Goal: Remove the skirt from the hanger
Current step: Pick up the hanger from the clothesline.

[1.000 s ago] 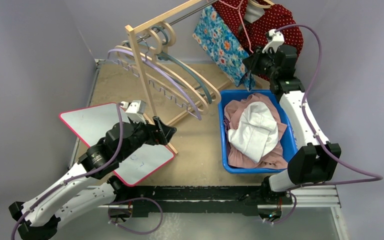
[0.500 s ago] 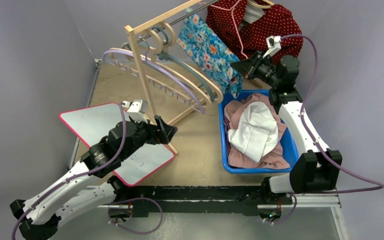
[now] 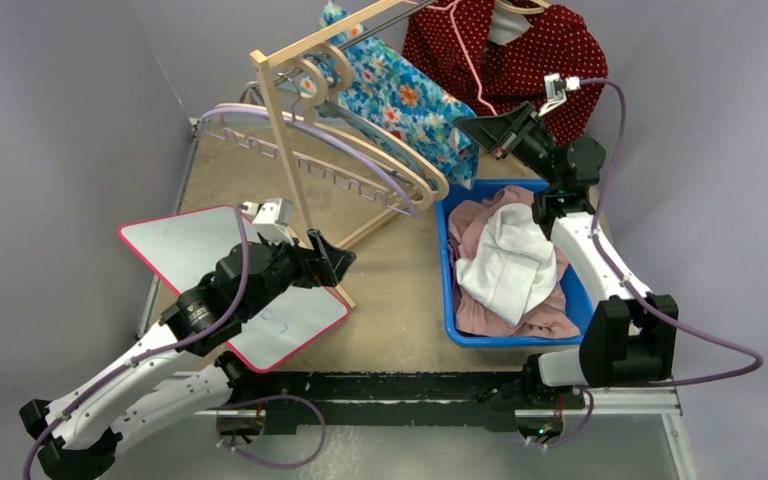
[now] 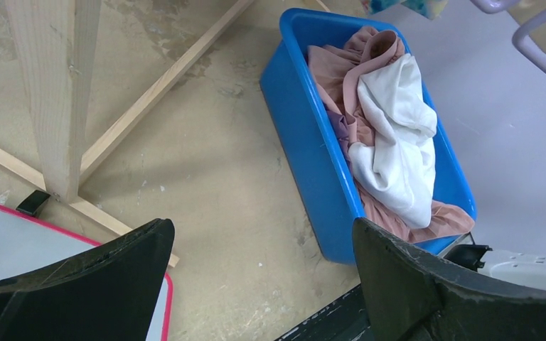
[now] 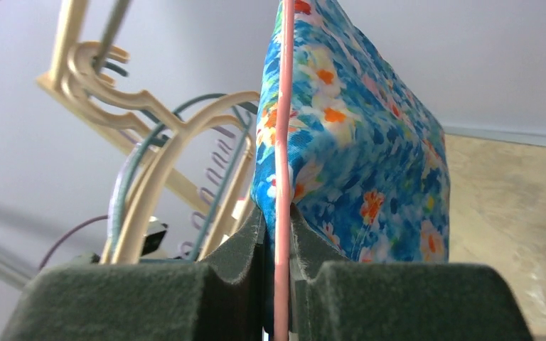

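The blue floral skirt point(image 3: 400, 95) hangs on a pink hanger point(image 3: 480, 70) at the rail of the wooden rack point(image 3: 282, 140), stretched out toward the left. My right gripper point(image 3: 463, 124) is shut on the skirt's lower edge together with the pink hanger rod. In the right wrist view the rod point(image 5: 282, 177) and the floral cloth point(image 5: 355, 142) are pinched between the pads point(image 5: 245, 238). My left gripper point(image 3: 336, 262) is open and empty, well above the table near the rack's foot; in its own view point(image 4: 263, 238) only bare table lies between its jaws.
A blue bin point(image 3: 448, 290) holding pink and white clothes stands at the right, also in the left wrist view point(image 4: 306, 135). A red dotted garment point(image 3: 530, 50) hangs behind. Several empty hangers point(image 3: 380, 165) hang on the rack. A pink-edged whiteboard point(image 3: 185, 245) lies at the left.
My right gripper has risen and swung left with the skirt and hanger; the skirt has moved left along the rail toward the empty hangers. The left arm has barely moved.
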You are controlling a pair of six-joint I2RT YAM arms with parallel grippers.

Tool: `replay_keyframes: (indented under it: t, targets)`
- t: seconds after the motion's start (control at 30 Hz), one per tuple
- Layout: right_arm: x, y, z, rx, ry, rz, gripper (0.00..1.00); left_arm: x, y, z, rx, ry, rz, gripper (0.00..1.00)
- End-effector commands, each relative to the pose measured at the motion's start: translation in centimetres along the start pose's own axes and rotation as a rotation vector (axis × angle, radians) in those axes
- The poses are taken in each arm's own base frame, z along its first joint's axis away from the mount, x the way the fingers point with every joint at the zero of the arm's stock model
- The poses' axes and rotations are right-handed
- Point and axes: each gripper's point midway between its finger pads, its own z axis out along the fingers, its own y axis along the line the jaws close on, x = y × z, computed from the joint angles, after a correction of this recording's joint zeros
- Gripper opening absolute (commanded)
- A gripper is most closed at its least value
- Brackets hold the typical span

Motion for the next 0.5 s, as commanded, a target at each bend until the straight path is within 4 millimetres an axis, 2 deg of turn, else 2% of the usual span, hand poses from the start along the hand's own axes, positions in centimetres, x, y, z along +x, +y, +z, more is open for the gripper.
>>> replay_keyframes:
  t: [0.0, 0.17, 0.47]
  targets:
    - [-2.9, 6.8, -0.2, -0.253, -0.107, -0.046, 0.00, -1.3, -1.5, -0.1, 0.056, -0.043, -0.037, 0.96]
    - [-3.7, 8.1, -0.4, -0.323, -0.142, -0.028, 0.00, -1.9, -1.9, -0.7, 0.071, -0.053, -0.045, 0.96]
    - [-2.1, 9.3, -2.5, -0.390, -0.152, 0.042, 0.00, -2.0, -1.4, -1.3, 0.060, -0.072, -0.052, 0.98]
